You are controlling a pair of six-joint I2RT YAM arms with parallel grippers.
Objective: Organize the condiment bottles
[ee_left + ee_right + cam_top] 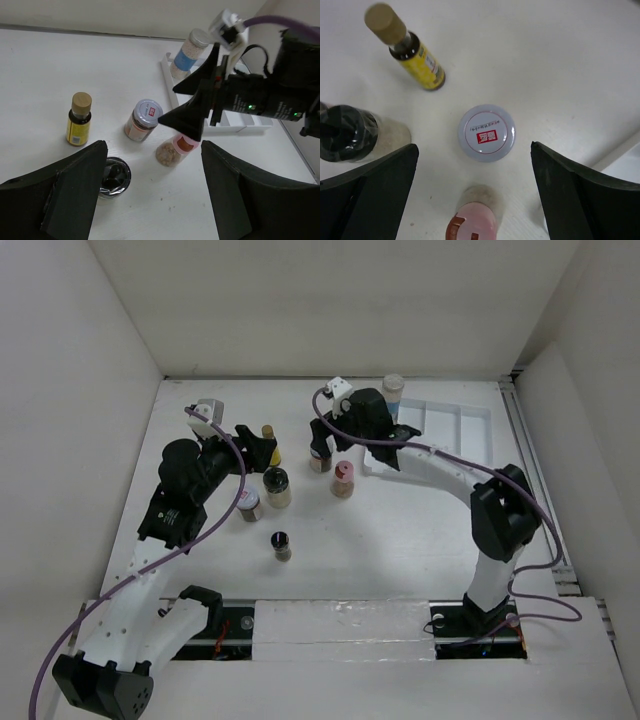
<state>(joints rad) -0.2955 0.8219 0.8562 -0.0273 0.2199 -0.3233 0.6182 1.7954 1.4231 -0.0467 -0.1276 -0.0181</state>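
Early stage: left gripper [153, 145] and right gripper [474, 146] both spread, empty, the right above the silver-lidded jar [486, 132]; most bottles [278, 487] not yet in the tray [470, 412] at upper right.

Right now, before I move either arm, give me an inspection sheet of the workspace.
Surface: white table, nothing spilled.
Job's things: seven, all upright: blue-banded bottle at the white tray's corner; six grouped mid-table.
Clutter: nothing seen.
End effectors: left end effector open, near yellow bottle; right end effector open, above red-labelled jar.
Cables: purple cable along each arm.
Surroundings: white walls on three sides.
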